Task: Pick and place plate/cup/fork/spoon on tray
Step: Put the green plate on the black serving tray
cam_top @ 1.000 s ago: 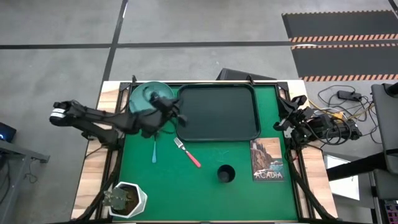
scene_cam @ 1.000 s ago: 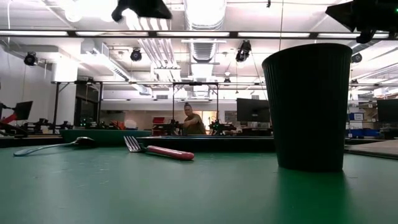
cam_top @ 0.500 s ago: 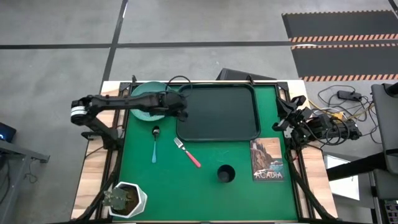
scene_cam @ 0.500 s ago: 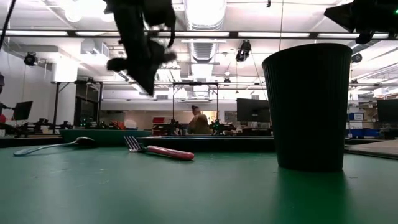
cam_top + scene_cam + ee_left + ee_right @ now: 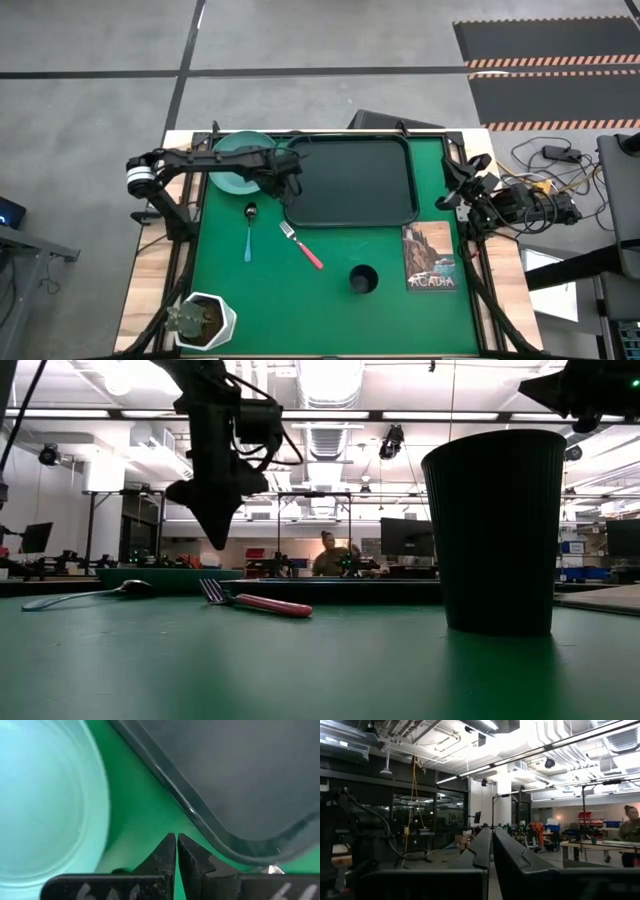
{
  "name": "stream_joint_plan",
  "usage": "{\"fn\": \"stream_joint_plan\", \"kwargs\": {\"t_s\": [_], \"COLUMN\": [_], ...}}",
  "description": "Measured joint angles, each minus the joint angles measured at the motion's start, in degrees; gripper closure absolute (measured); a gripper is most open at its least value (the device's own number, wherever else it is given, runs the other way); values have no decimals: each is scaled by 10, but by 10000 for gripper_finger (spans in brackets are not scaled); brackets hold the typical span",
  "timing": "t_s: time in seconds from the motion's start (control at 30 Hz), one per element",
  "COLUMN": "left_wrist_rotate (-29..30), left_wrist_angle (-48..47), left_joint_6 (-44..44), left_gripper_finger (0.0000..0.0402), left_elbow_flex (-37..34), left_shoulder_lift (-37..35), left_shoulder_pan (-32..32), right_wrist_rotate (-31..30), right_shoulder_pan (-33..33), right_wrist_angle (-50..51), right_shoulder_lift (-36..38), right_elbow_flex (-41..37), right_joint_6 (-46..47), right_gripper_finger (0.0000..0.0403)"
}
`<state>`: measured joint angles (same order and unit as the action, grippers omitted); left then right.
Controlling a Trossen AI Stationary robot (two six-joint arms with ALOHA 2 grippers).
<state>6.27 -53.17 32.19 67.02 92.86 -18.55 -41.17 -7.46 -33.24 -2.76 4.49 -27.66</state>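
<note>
The teal plate (image 5: 232, 160) lies flat on the green table at the far left, and shows in the left wrist view (image 5: 45, 795). The black tray (image 5: 350, 180) lies beside it on the right. My left gripper (image 5: 176, 842) is shut and empty. It points down above the green strip between plate and tray (image 5: 285, 182), clear of the table in the low view (image 5: 215, 535). The blue-handled spoon (image 5: 248, 230), the pink-handled fork (image 5: 302, 246) and the black cup (image 5: 363, 279) rest on the table nearer the front. My right gripper (image 5: 491, 840) is shut at the table's right edge (image 5: 470, 195).
The "ACADIA" book (image 5: 430, 257) lies right of the cup. A white pot with a plant (image 5: 205, 320) stands at the near left corner. Cables and gear lie beyond the right edge. A person stands far back in the room (image 5: 328, 557).
My left gripper has come down from high above the table and gone a little toward the near edge, ending over the strip between plate and tray. Its arm has swung toward the far edge, over the plate. Nothing on the table has moved.
</note>
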Motion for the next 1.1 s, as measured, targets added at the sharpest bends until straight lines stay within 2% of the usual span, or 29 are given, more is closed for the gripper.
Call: {"fn": "stream_joint_plan", "kwargs": {"t_s": [0.1,0.33,0.5,0.77,1.1], "left_wrist_rotate": [-7,-6,8,84,89], "left_wrist_angle": [-7,-51,-67,-68,-37], "left_joint_6": [-26,-27,-26,-62,-88], "left_gripper_finger": [402,399,356,274,262], "left_elbow_flex": [0,-1,-9,-9,-27], "left_shoulder_lift": [-4,-5,-5,-5,-3], "left_shoulder_pan": [0,-1,-1,-2,-19], "right_wrist_rotate": [0,6,7,7,9], "right_shoulder_pan": [0,0,0,0,0], "right_wrist_angle": [1,16,27,30,30], "right_shoulder_lift": [0,0,0,0,0], "right_elbow_flex": [0,0,0,0,0], "right_joint_6": [17,52,71,78,83], "right_gripper_finger": [394,394,394,394,394]}}
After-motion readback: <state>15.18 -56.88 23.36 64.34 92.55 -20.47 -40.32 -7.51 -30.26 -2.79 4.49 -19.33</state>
